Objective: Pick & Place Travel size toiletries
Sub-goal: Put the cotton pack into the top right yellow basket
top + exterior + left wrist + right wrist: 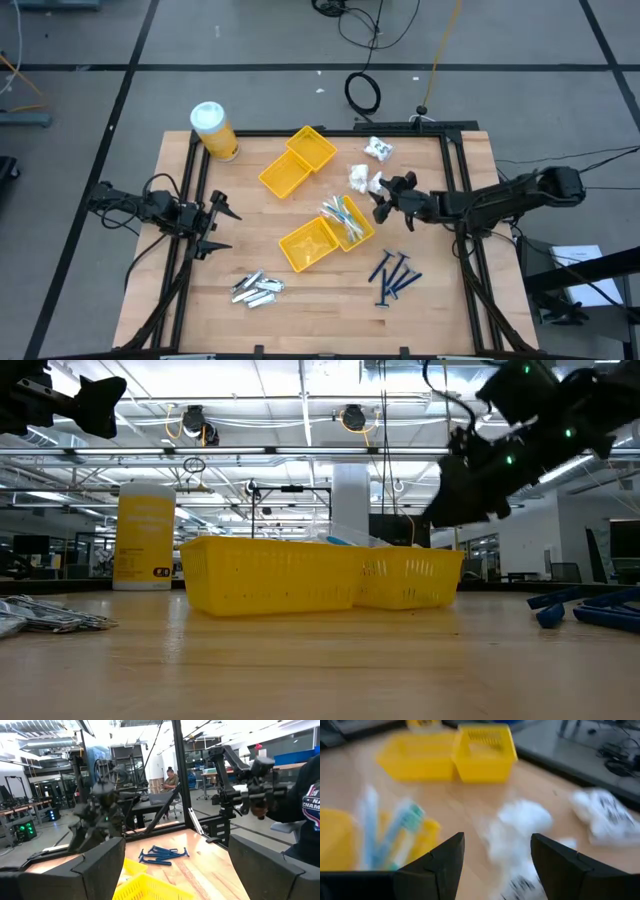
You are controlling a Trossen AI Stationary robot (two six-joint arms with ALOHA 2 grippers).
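White crinkly packets (366, 180) lie on the wooden table, with another (378, 148) at the far right. Pale sticks (344, 214) rest in a yellow tray (312, 245). Dark-blue razors (393, 277) lie at the near right and silver nail clippers at the near left. My right gripper (381, 203) hovers open just beside the packets and the tray; in its wrist view the packets (520, 822) show beyond its open fingers (497, 865), which hold nothing. My left gripper (222, 226) waits open at the table's left side.
A second pair of yellow trays (297, 160) stands toward the far middle. A yellow jar with a white lid (213, 130) is at the far left corner. A black frame (455, 190) borders the table. A person (170, 777) sits in the room beyond.
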